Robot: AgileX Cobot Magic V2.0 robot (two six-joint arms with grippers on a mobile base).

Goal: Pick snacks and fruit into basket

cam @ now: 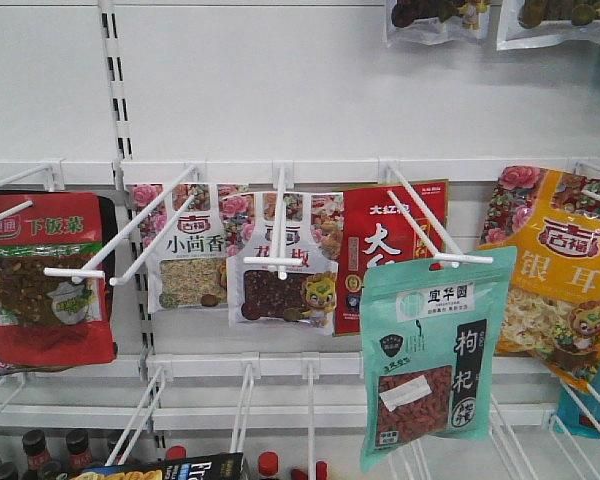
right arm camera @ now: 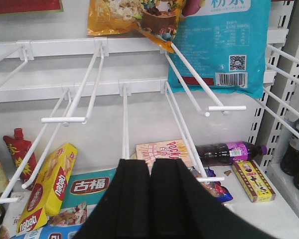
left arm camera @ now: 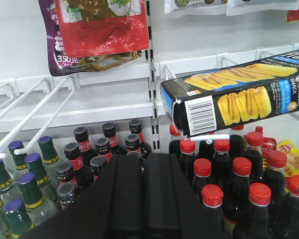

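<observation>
Snacks hang on white pegs in the front view: a red pack [cam: 45,280], a white pack [cam: 190,262], a mint-green pack [cam: 435,360] and an orange pack [cam: 555,270]. In the left wrist view a dark blue snack box [left arm camera: 239,94] rests on a peg above the bottles, up and to the right of my left gripper [left arm camera: 142,158], which is shut and empty. My right gripper [right arm camera: 150,163] is shut on nothing above a shelf with a yellow box [right arm camera: 47,186], a Pocky box [right arm camera: 164,149] and a teal pack [right arm camera: 89,186]. The fruit and the basket are out of view.
Red-capped dark bottles [left arm camera: 239,184] and purple-capped green bottles [left arm camera: 25,184] crowd the shelf under the left gripper. Long white peg hooks [right arm camera: 70,119] jut out at several heights. A purple-labelled bottle [right arm camera: 229,151] and a yellow-brown box [right arm camera: 253,180] lie at the right.
</observation>
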